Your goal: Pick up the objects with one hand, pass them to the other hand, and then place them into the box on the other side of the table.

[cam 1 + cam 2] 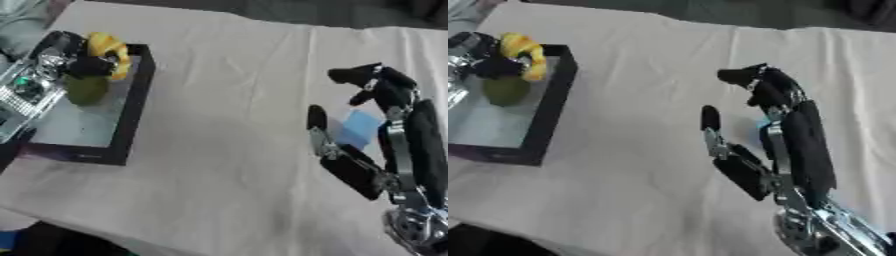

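We are holding our right hand upright over the table, fingers relaxed and spread; a blue object is lying on the table beyond it. Farther away, our left hand is curling around a yellow object over the box.
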`<action>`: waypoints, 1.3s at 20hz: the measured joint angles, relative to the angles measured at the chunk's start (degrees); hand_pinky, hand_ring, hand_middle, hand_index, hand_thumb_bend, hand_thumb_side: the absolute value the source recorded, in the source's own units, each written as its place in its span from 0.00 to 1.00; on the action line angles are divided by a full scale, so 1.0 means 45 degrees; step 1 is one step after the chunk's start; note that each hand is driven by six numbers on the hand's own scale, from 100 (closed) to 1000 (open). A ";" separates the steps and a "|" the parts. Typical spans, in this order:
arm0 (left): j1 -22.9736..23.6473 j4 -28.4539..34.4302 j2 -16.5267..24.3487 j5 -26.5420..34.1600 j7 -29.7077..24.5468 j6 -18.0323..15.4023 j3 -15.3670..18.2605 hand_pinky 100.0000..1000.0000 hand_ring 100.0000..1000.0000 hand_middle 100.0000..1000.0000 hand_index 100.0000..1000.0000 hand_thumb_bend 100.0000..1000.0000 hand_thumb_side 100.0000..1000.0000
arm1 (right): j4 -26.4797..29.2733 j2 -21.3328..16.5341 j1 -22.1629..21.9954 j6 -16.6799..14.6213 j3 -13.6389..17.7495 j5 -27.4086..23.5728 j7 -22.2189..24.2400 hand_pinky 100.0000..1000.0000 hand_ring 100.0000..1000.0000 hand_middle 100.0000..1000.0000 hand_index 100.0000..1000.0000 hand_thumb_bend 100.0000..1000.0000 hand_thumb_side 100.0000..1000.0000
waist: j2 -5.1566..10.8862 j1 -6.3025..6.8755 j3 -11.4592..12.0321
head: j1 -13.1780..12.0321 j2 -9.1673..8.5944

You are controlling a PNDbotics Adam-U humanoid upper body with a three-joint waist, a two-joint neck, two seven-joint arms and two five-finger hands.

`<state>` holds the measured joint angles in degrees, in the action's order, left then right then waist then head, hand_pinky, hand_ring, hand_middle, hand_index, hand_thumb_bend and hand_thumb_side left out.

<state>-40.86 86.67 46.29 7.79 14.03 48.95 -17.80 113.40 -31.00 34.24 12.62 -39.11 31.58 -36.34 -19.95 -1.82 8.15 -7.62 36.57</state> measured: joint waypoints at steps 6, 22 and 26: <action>0.0250 -0.0281 0.0065 -0.0218 -0.0118 0.0119 -0.0010 0.87 0.83 0.72 0.82 0.21 0.38 | 0.0000 -0.0001 -0.0003 0.0003 0.0000 0.0000 0.0003 0.42 0.69 0.57 0.70 0.12 0.00 | -0.0006 0.0009 -0.0044 | -0.0023 0.0003; 0.0339 0.0145 0.0174 -0.2628 -0.0691 0.0553 0.0029 0.86 0.82 0.69 0.80 0.09 0.21 | 0.0000 -0.0013 -0.0098 -0.0055 0.0013 -0.0015 -0.0009 0.43 0.69 0.57 0.71 0.11 0.00 | 0.0070 0.0076 -0.0065 | 0.0163 0.0024; 0.0344 0.0700 0.0174 -0.2450 -0.0560 0.0534 0.0228 0.79 0.77 0.67 0.77 0.00 0.46 | 0.0000 -0.0018 -0.0124 0.0018 0.0066 -0.0121 -0.0024 0.40 0.69 0.58 0.71 0.03 0.00 | 0.0073 0.0076 -0.0061 | 0.0351 0.0091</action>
<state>-39.31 89.82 47.07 -3.23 11.51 51.36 -16.77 113.40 -31.08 33.68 12.70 -38.81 31.03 -36.45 -19.62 -1.48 7.87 -6.04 36.98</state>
